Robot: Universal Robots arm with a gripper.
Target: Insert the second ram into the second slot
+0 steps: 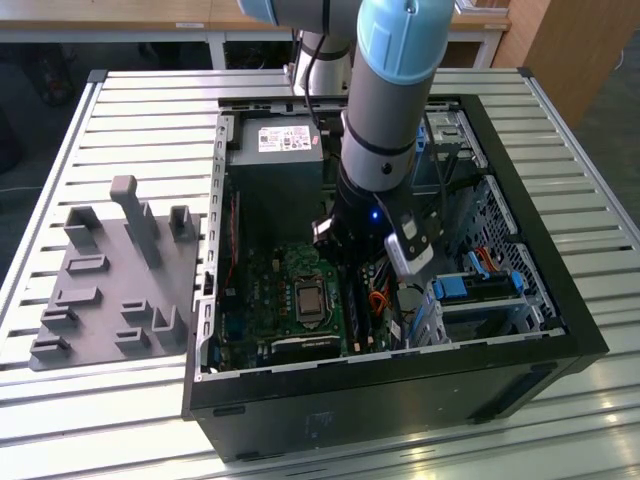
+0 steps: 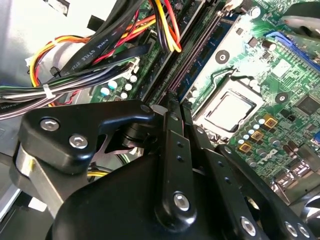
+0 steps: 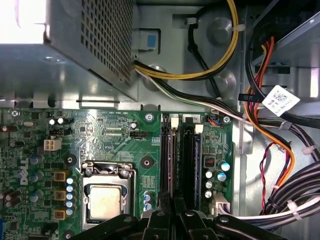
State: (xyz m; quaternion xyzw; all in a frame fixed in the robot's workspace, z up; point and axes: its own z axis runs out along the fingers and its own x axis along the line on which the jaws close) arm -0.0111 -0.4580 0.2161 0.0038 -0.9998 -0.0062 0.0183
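Observation:
My gripper [image 2: 174, 102] is deep inside the open computer case [image 1: 560, 300], right over the motherboard's memory slots [image 3: 187, 155] beside the processor socket [image 3: 106, 197]. Its two black fingers [image 3: 160, 220] are drawn close together on a thin strip seen edge-on, which I take for the second ram [image 3: 168, 150]. That strip runs along a slot in both wrist views [image 2: 197, 52]. I cannot tell how deep it sits. In the exterior view the arm's wrist covers the gripper [image 1: 350, 262].
Bundles of black, yellow, red and orange cables [image 3: 280, 165] lie close beside the slots. The grey power supply box [image 1: 275, 165] fills the case's far left corner and drive bays [image 1: 480, 285] stand at the exterior view's right. A grey holder fixture [image 1: 110, 280] sits outside the case.

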